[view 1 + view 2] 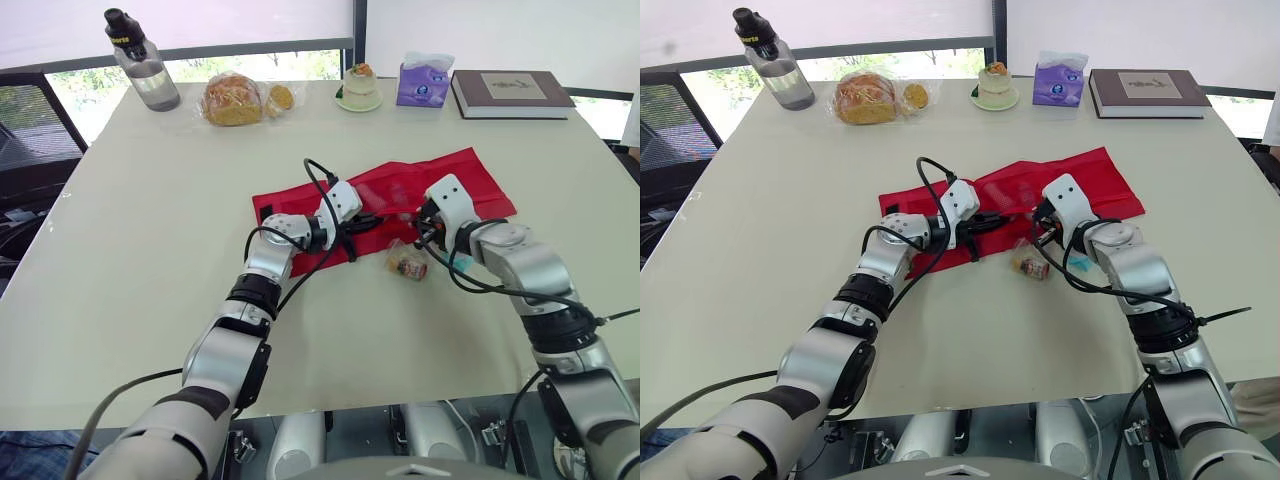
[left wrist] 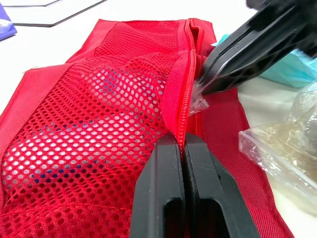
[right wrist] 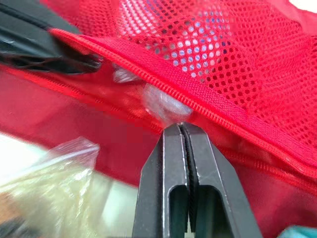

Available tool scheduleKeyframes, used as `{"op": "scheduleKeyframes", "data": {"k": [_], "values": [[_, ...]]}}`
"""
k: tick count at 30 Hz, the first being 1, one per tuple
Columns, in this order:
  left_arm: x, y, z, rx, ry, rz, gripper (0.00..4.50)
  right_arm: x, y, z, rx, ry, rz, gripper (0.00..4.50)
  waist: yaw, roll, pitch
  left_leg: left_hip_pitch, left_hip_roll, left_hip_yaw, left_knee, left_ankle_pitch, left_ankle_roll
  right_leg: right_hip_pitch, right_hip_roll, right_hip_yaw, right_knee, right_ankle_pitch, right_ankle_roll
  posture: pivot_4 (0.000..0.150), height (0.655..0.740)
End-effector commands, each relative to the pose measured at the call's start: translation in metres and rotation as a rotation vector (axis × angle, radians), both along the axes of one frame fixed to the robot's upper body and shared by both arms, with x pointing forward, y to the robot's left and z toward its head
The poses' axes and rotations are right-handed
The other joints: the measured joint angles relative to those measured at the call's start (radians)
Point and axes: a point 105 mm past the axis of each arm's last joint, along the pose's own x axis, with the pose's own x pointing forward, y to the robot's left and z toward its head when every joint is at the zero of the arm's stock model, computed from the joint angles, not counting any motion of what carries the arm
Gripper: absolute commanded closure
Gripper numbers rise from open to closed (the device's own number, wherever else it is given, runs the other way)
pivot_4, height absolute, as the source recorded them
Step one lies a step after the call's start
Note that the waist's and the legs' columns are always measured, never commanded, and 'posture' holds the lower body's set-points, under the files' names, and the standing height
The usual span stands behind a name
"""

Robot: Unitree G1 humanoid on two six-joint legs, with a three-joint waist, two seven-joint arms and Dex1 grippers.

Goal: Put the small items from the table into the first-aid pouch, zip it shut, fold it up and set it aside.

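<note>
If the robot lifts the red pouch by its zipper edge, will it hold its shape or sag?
Probably sags: the red mesh pouch lies flat and wrinkled, and bulges softly where the left gripper pinches its zipper edge. Likely light, since it looks like thin fabric holding a few small contents. If pushed, it may slide or bunch up on the smooth table.

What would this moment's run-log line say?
left tool shut on pouch edge | right tool shut on clear packet | wrapped item on table
</note>
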Motion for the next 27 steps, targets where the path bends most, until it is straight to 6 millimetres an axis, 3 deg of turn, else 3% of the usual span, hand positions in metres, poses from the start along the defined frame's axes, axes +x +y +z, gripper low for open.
{"op": "scheduleKeyframes", "data": {"k": [1, 10, 21, 27], "values": [[-0.002, -0.008, 0.01, -0.01, -0.04, -0.036, 4.5, 0.007, 0.008, 0.016, 0.0, -0.085, 0.016, 4.46, 0.0, 0.0, 0.0, 0.0, 0.0, 0.0, 0.0, 0.0, 0.0, 0.0, 0.0, 0.0, 0.0, 0.0, 0.0, 0.15, 0.74], [-0.004, -0.004, 0.007, 0.0, -0.04, -0.036, 4.5, 0.014, 0.008, 0.018, -0.082, -0.203, 0.063, 4.46, 0.0, 0.0, 0.0, 0.0, 0.0, 0.0, 0.0, 0.0, 0.0, 0.0, 0.0, 0.0, 0.0, 0.0, 0.0, 0.15, 0.74], [-0.007, -0.008, 0.004, 0.007, -0.038, -0.055, 4.5, 0.026, 0.035, 0.023, -0.178, -0.439, 0.171, 4.46, -0.002, 0.0, 0.0, 0.0, 0.0, 0.0, 0.0, 0.0, 0.0, 0.0, 0.0, 0.0, 0.0, 0.0, 0.0, 0.15, 0.74], [-0.007, -0.008, 0.004, 0.006, -0.039, -0.057, 4.5, 0.026, 0.056, 0.022, -0.157, -0.46, 0.218, 4.46, -0.002, 0.0, 0.0, 0.0, 0.0, 0.0, 0.0, 0.0, 0.0, 0.0, 0.0, 0.0, 0.0, 0.0, 0.0, 0.15, 0.74]]}}
